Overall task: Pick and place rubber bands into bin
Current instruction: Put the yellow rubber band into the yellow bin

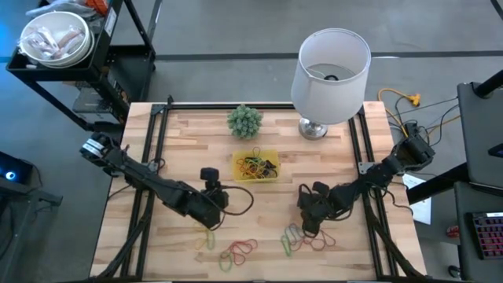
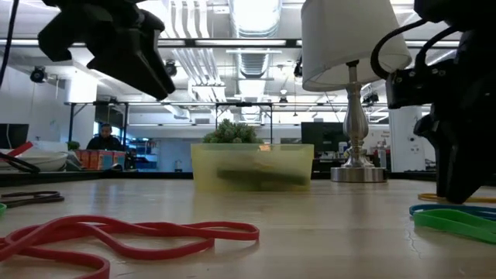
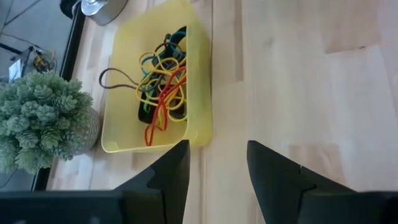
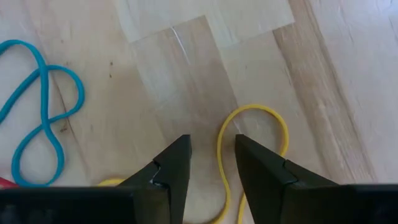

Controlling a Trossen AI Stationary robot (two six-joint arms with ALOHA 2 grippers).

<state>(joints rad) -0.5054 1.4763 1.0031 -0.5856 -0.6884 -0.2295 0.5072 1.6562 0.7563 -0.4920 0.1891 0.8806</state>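
1. Now the right gripper point(image 4: 211, 163) hangs low over a yellow band point(image 4: 252, 146), fingers parted, empty, straddling its edge to pinch it.
2. Left gripper point(image 3: 217, 165), parted and empty, faces the bin point(image 3: 200, 93) of gathered bands.

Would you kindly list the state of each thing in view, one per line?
bin: upright on the table, holding a tangle of bands.
loose rubber bands: lying flat on the wood, outside the bin.
left gripper: open, empty, above the table.
right gripper: open, low over a yellow band.
lamp: upright.
plant: upright.
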